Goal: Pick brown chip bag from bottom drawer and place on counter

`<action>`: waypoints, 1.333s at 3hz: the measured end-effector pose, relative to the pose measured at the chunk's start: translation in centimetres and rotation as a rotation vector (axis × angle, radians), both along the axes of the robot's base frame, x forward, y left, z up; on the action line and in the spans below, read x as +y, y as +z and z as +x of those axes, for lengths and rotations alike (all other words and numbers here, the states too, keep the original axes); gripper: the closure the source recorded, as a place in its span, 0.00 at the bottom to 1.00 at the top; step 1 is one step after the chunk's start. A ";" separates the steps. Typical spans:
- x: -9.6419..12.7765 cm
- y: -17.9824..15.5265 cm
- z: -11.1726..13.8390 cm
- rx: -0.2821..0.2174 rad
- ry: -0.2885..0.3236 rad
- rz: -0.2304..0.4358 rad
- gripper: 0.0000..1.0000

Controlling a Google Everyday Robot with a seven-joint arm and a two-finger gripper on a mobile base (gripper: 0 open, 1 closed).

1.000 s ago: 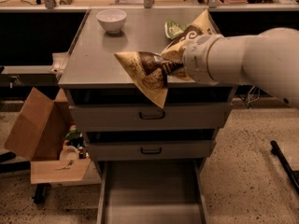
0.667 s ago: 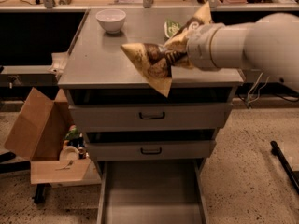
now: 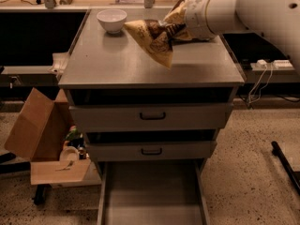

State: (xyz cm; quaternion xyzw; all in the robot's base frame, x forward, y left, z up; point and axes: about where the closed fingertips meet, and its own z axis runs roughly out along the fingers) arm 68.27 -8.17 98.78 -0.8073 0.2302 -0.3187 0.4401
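Placing step. A white bowl point(image 3: 111, 20) stands on the counter point(image 3: 117, 64), to the left of the gripper point(image 3: 180, 25) and slightly beyond it. The brown chip bag point(image 3: 152, 39) hangs just left of the gripper and below it, one corner pointing down at the counter; whether that corner touches cannot be told. The gripper, at the end of the arm entering from the right, grasps the bag around its middle. The bottom drawer point(image 3: 150, 191) stands pulled out far below. Judged best practice: lower straight down, let the corner land first, lay the bag flat short of the bowl and back from the front rim, then release
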 end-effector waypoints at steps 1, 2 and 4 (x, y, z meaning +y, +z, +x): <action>0.3 0.1 2.6 0.003 0.007 -0.030 1.00; -1.0 -1.5 4.6 0.049 -0.024 -0.041 1.00; -3.9 -5.1 7.5 0.136 -0.105 -0.038 1.00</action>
